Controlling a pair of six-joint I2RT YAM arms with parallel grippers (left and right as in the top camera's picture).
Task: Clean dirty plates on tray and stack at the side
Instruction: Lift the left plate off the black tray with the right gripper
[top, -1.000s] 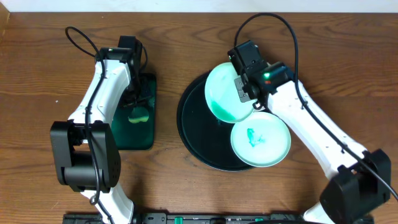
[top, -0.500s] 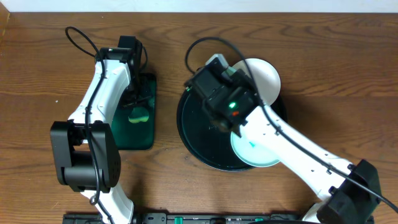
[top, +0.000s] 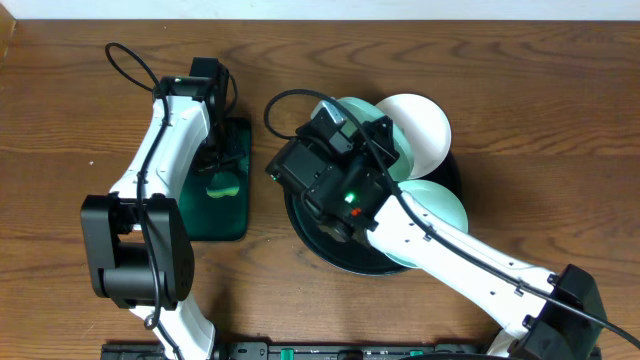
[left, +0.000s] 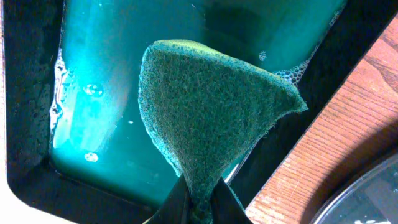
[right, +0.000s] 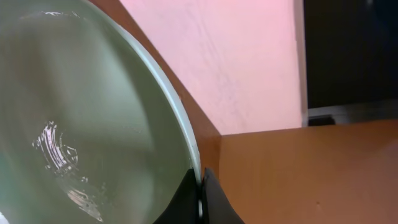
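Visibly, the pale mint plate (right: 93, 112) bears glossy wet streaks.

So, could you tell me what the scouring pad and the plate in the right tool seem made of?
Scouring pad: coarse, matted open-weave fibres, likely synthetic abrasive material. Mint-green plate: smooth, glossy, with bright reflections; glazed ceramic or hard plastic, cannot tell which.

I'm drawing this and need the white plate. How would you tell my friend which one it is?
Find the big round black tray on the wooden table. The white plate sits at its far right rim. Beside it are the held mint-green plate, in the right gripper, and the nearer mint-green plate; only this one is white.
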